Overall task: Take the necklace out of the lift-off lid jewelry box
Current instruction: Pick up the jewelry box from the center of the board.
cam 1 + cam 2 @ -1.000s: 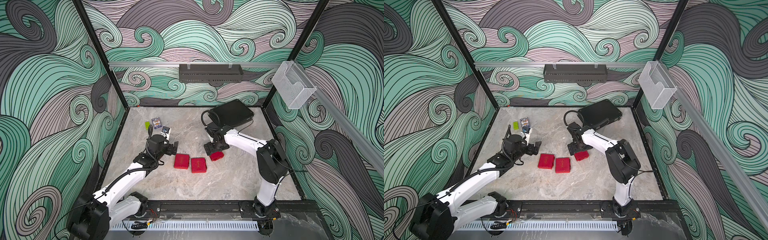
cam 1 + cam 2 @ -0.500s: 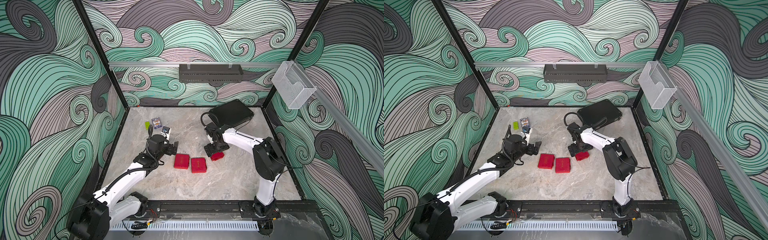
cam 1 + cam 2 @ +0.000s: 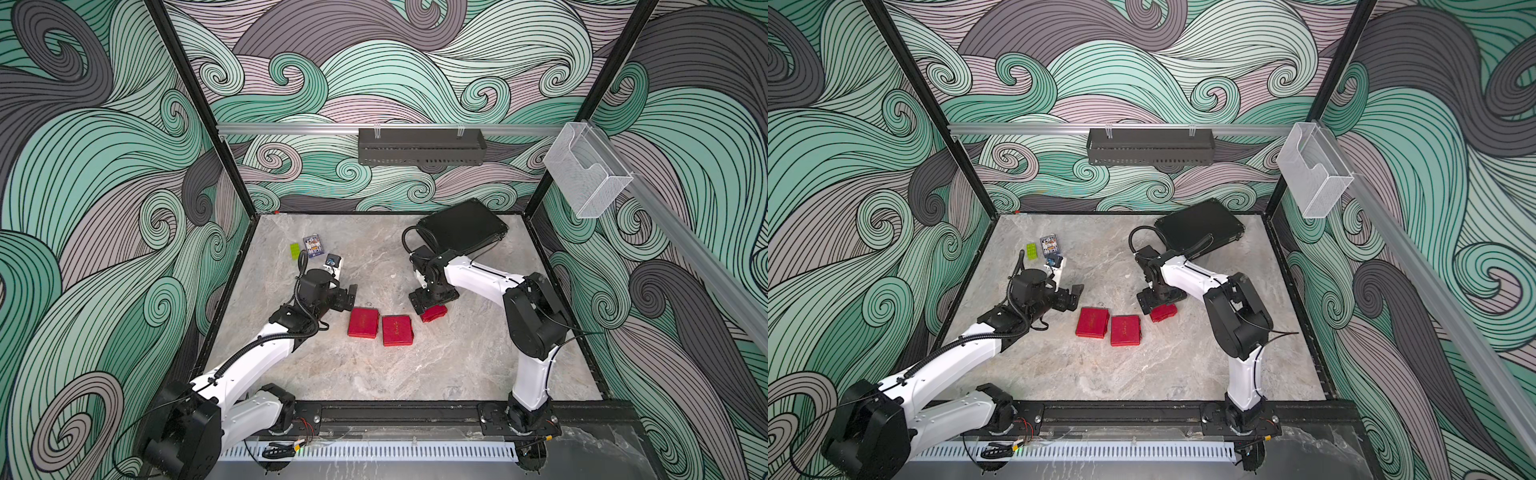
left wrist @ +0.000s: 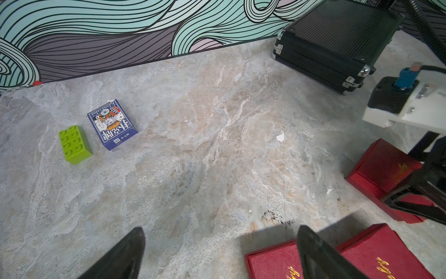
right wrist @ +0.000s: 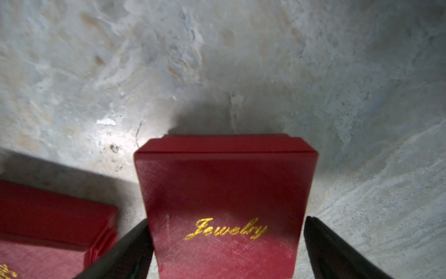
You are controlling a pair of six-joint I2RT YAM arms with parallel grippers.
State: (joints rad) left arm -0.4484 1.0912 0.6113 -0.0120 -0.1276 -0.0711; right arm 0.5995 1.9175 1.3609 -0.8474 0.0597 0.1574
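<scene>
- Since the earlier frame, the elbow of the right arm (image 3: 478,280) has shifted slightly inward.
- Wide jaws of the right gripper (image 5: 226,219) straddle the jewelry box (image 3: 434,313), unclamped.
- Box sits lidded on the table (image 3: 415,365); necklace hidden.
- Wide jaws of the left gripper (image 4: 220,230) hover empty near two flat red boxes (image 3: 363,323).

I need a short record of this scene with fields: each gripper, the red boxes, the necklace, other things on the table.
right gripper: open, a finger on each side of the small red box
left gripper: open, empty, near the flat red boxes
small box lid: on
necklace: not visible
other things: black case, green brick, card pack
</scene>
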